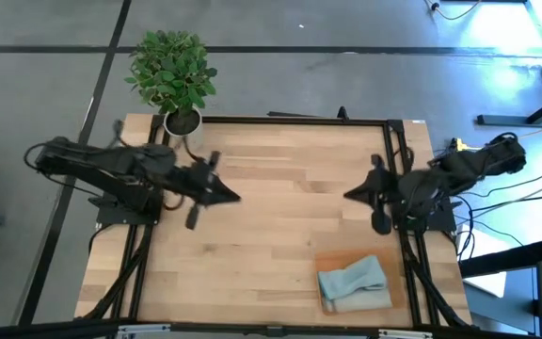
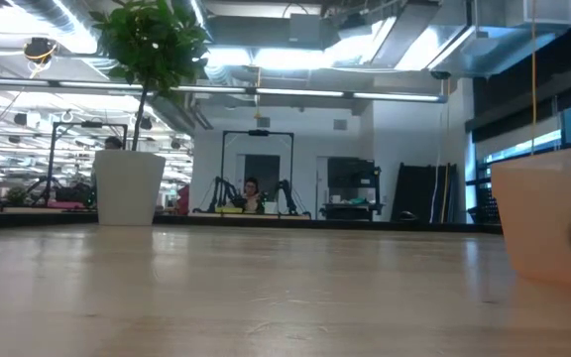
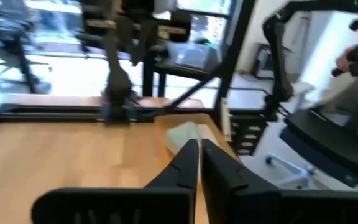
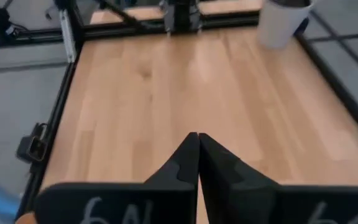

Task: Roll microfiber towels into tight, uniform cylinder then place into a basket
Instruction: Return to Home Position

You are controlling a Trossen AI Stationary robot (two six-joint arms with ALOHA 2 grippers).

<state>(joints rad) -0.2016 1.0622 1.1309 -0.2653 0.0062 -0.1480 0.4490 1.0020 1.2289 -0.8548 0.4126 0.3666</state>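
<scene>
Two microfiber towels lie bunched together in the orange-brown basket (image 1: 332, 259) at the table's near right: a pale blue-grey one (image 1: 353, 277) and a light grey-beige one (image 1: 367, 301) on its near side. The left wrist view shows a towel (image 3: 184, 134) far beyond the fingers. My left gripper (image 1: 236, 198) (image 3: 199, 144) hovers shut over the table's left half, pointing toward the middle. My right gripper (image 1: 346, 196) (image 4: 197, 135) hovers shut over the right half, facing it. Neither holds anything.
A white pot (image 1: 183, 121) (image 4: 281, 22) with a green plant stands at the far left corner. In the low view the basket's wall (image 2: 553, 228) fills the right side. Bare wooden tabletop (image 1: 280, 217) lies between the two grippers. A black frame rims the table.
</scene>
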